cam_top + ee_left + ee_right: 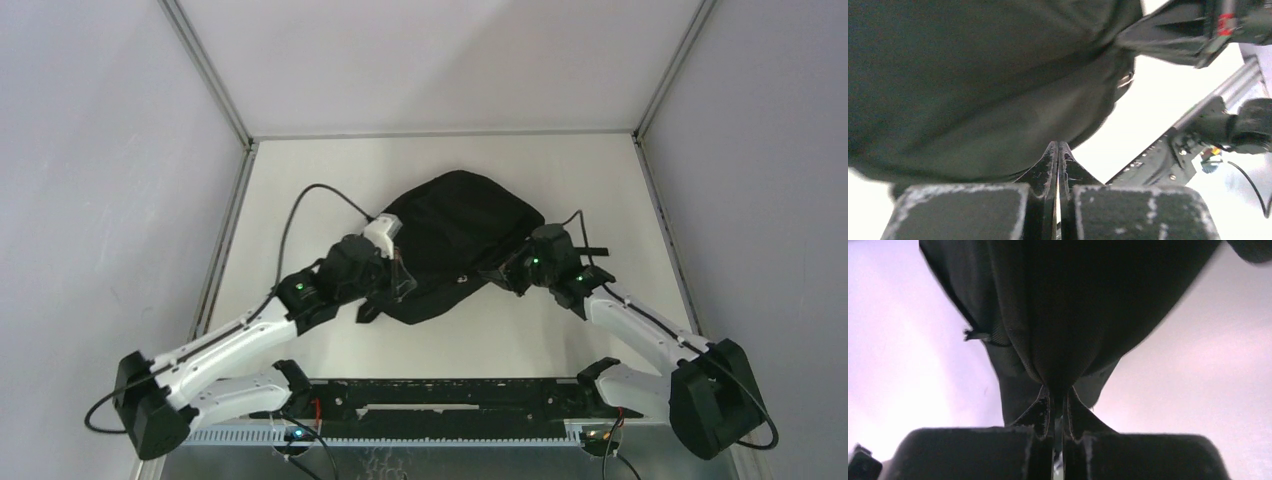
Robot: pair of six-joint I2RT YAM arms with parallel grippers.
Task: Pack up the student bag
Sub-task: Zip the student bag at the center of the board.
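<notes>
The bag lay in the middle of the table, with the left fingers shut and empty above it and the right fingers pinched shut on its near edge. Soft and limp, it likely handled best by gathered folds.

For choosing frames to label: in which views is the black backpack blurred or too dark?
Top external: sharp, evenly lit, but the black soft fabric backpack shows little texture. Left wrist: it is blurred, the white table overexposed. Right wrist: nearly a silhouette against glare.
</notes>
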